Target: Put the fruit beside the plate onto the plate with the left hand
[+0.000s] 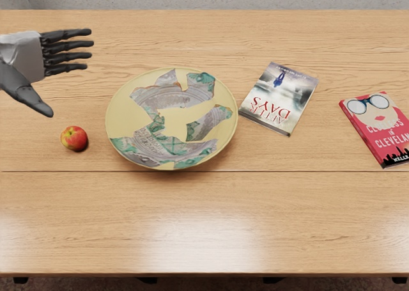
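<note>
A wide yellow plate (120,115) with a broken green and grey pattern is sitting near the middle of the wooden desk (204,220). The fruit, a small red and yellow apple (74,138), is lying on the bare wood just to the left of the plate, close to its rim but not touching it. The left hand (42,57) is hovering farther left of the plate and toward the back of the desk, well apart from the apple. Its four fingers (70,46) are stretching out straight toward the plate, its thumb is angling down toward the apple, and it is holding nothing. Its height above the wood is hard to judge from this angle, though it seems to be clear of the surface. Nothing is lying between the hand and the apple, or between the apple and the plate. To the right of the plate a grey-blue book (278,98) is lying flat just beside the rim, and farther right a red book (377,128) with a face in glasses on its cover is resting near the picture's edge.
</note>
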`<action>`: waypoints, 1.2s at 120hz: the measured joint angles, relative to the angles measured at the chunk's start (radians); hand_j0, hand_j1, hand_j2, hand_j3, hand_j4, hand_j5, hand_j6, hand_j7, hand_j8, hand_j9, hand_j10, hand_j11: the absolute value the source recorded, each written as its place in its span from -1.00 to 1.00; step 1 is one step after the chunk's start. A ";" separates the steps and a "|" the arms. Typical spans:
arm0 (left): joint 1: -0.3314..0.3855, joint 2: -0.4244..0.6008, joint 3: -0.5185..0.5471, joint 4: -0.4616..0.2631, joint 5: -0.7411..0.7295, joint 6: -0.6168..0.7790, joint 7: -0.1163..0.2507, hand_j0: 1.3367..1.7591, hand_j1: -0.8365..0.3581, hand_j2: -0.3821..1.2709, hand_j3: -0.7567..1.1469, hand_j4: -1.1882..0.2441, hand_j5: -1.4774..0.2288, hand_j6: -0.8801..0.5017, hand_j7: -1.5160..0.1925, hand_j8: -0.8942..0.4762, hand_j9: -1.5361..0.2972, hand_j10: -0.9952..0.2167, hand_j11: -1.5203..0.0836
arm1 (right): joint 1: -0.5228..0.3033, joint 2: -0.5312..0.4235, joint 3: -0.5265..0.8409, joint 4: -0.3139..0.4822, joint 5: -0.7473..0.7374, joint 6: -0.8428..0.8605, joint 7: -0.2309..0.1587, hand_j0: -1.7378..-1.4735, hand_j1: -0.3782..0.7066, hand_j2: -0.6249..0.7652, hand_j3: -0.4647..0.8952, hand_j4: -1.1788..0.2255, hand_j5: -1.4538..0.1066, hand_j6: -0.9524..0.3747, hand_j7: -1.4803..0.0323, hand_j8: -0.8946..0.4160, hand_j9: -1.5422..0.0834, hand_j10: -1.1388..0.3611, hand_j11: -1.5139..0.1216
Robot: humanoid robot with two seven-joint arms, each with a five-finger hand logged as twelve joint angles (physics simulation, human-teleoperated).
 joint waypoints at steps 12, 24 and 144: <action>0.000 0.008 0.002 0.001 0.027 0.001 0.007 0.52 0.98 -0.53 -0.20 0.65 0.72 0.27 0.77 0.30 0.67 0.63 0.89 | -0.002 0.000 0.001 0.000 0.000 -0.001 0.000 -0.39 -0.95 -0.10 -0.32 0.68 0.86 0.43 0.96 0.36 0.90 0.52 0.85; 0.000 0.005 0.013 0.002 0.133 0.100 0.048 0.52 0.97 -0.53 -0.20 0.65 0.72 0.26 0.76 0.29 0.67 0.63 0.88 | -0.003 0.000 0.000 0.000 0.001 -0.002 0.001 -0.39 -0.95 -0.10 -0.32 0.68 0.86 0.43 0.96 0.36 0.90 0.52 0.85; -0.202 -0.318 0.801 -0.077 0.535 1.222 0.088 0.52 0.63 -0.49 -0.20 0.41 0.46 0.01 0.50 0.04 0.42 0.34 0.61 | -0.004 0.000 0.001 0.000 0.001 -0.002 0.001 -0.40 -0.95 -0.10 -0.32 0.68 0.86 0.44 0.96 0.37 0.90 0.52 0.85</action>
